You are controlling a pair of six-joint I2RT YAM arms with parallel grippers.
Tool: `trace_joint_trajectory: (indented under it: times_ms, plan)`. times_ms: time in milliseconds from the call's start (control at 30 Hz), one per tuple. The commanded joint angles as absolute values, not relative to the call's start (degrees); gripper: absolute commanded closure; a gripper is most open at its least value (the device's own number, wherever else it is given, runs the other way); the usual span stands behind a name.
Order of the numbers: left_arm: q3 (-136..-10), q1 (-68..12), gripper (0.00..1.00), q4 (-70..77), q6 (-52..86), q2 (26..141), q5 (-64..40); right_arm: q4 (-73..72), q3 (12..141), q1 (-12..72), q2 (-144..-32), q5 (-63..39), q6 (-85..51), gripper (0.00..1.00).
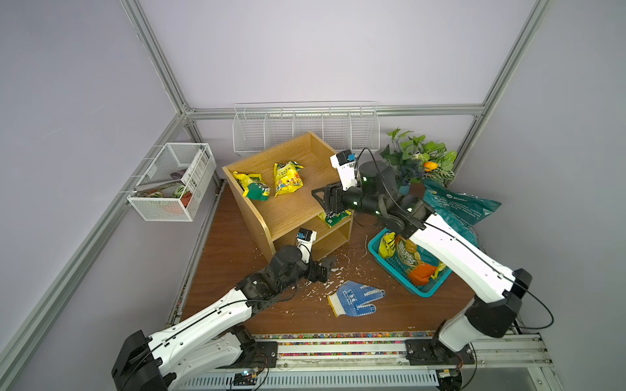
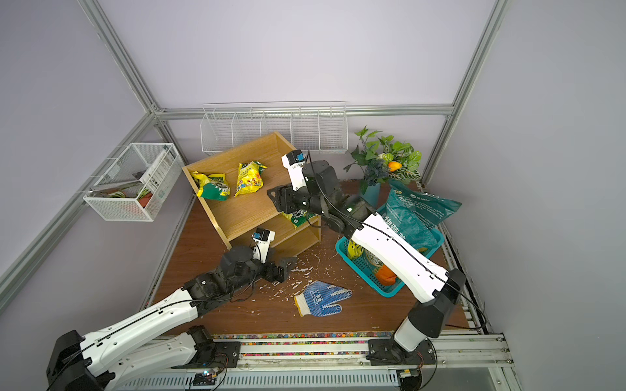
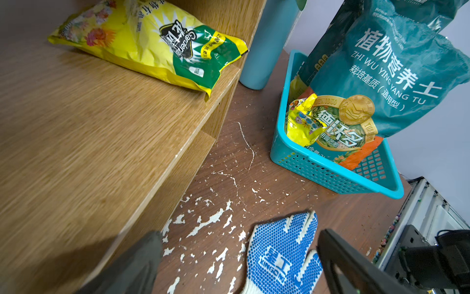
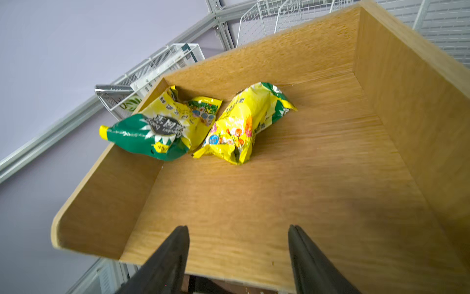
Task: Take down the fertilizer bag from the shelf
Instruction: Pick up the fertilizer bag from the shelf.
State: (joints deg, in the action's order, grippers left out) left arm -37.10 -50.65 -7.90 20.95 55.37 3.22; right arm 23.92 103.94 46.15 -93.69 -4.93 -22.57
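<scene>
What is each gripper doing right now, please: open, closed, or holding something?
Left gripper: open, holding nothing.
Right gripper: open, empty, over the shelf top tier.

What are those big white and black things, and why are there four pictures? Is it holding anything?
Those are two robot arms. Each ends in a gripper, a two-fingered pincher. Two pictures come from two cameras high above; the other two from small cameras on the arms' wrists, so you see the black fingers close up. The right gripper is open and empty, at the front of the top board of the wooden shelf, where a yellow bag and a green-and-yellow bag lie. The left gripper is open and empty too, low over the brown table, near a blue dotted glove and a teal basket holding more bags.
</scene>
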Motion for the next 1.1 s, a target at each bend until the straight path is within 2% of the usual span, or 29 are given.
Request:
trace_joint_trajectory:
  times_ms: [0, 233, 500, 633, 667, 733, 767, 1067]
  plan:
    - [-36.61, -50.89, 0.0, -8.52, 20.92, 54.75, 4.04, 16.17, 106.69, 46.41, -97.88, -4.51, -24.52, 0.31]
    - [-36.12, -50.89, 0.0, -8.59, 20.97, 53.82, 4.61, 14.25, 110.7, 46.43, -104.52, -4.22, -26.4, 0.31]
    - [-36.3, -50.89, 0.0, -9.32, 19.69, 53.48, 5.18, 13.02, 115.06, 46.49, -110.42, -7.79, -30.04, 0.39]
    - [-36.63, -50.89, 0.0, -9.71, 19.62, 53.35, 5.27, 12.62, 117.48, 46.49, -112.81, -8.63, -31.2, 0.55]
    - [-36.73, -50.84, 0.0, -9.99, 19.57, 53.25, 5.27, 13.15, 118.53, 46.49, -113.45, -8.86, -30.94, 0.62]
    - [-36.91, -50.89, 0.0, -10.59, 19.44, 52.89, 5.39, 14.92, 120.62, 46.41, -113.9, -9.0, -29.97, 0.95]
    - [-36.92, -50.89, 0.0, -10.82, 19.43, 52.59, 5.51, 15.51, 121.11, 46.24, -113.73, -8.92, -29.63, 1.0]
    - [-35.55, -50.86, 0.0, -9.96, 20.15, 52.12, 5.59, 14.18, 115.21, 43.61, -101.08, -11.97, -26.28, 1.0]
